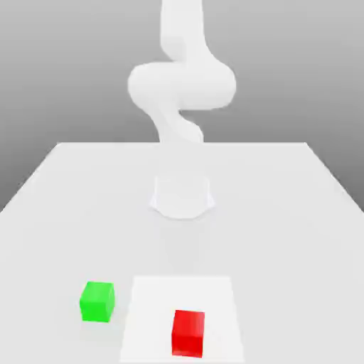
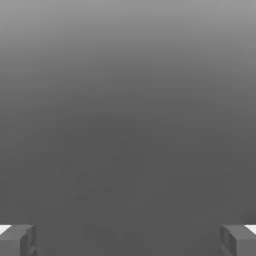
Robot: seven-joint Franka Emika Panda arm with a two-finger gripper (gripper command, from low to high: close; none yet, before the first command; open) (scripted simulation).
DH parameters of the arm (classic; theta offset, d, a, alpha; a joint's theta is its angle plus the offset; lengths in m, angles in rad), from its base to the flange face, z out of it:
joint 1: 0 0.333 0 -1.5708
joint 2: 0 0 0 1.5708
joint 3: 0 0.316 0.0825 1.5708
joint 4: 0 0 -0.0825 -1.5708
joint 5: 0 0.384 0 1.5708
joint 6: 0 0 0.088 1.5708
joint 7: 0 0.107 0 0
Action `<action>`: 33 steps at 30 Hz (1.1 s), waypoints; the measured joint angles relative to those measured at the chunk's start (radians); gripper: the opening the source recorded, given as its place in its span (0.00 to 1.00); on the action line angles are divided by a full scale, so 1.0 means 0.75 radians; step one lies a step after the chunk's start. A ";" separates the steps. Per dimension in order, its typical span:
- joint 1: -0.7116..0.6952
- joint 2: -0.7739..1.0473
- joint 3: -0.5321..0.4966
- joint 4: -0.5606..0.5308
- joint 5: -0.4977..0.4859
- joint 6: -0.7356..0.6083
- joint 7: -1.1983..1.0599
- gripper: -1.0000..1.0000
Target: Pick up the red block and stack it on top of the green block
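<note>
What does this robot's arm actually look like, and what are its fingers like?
The arm is plain white with smooth, rounded, bulging segments, rising from a round white base. No cables or markings show. The hand view shows two blocky grey fingertips with pale upper edges.

The arm (image 1: 181, 85) is plain white, smooth and rounded, on a round white base (image 1: 183, 197). Its fingers (image 2: 17, 240) are grey, blocky, white-edged.

Red block (image 1: 188, 333), green block (image 1: 97, 301).
</note>
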 joint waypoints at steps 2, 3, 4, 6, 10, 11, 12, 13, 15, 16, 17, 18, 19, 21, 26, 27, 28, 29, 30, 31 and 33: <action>-0.008 0.103 0.010 -0.023 -0.006 0.042 0.017 0.50; -0.011 0.152 0.014 -0.034 -0.009 0.062 0.026 0.50; -0.015 0.201 0.019 -0.044 -0.011 0.082 0.034 0.50; -0.021 0.298 0.026 -0.066 -0.017 0.121 0.051 0.50; -0.030 0.492 0.039 -0.108 -0.029 0.199 0.084 0.50; -0.032 0.540 0.042 -0.119 -0.032 0.219 0.092 0.50; -0.034 0.589 0.044 -0.129 -0.034 0.238 0.100 0.50; -0.037 0.637 0.048 -0.140 -0.035 0.258 0.107 0.50; -0.040 0.734 0.053 -0.161 -0.039 0.297 0.122 0.50; -0.041 0.782 0.054 -0.172 -0.041 0.317 0.129 0.50; -0.040 0.830 0.054 -0.183 -0.042 0.336 0.136 0.50; -0.042 0.879 0.057 -0.193 -0.041 0.356 0.142 0.50; -0.041 0.927 0.057 -0.204 -0.041 0.376 0.149 0.50; -0.039 1.023 0.058 -0.225 -0.038 0.415 0.159 0.50; -0.031 1.264 0.053 -0.247 -0.036 0.550 0.178 0.50; -0.029 1.312 0.049 -0.241 -0.041 0.589 0.183 0.50; -0.023 1.361 0.043 -0.235 -0.044 0.629 0.185 0.50; -0.018 1.409 0.038 -0.227 -0.048 0.669 0.188 0.50; -0.016 1.434 0.034 -0.224 -0.051 0.690 0.190 0.00; -0.016 1.434 0.034 -0.224 -0.051 0.690 0.190 0.00; -0.016 1.434 0.034 -0.224 -0.052 0.690 0.191 0.00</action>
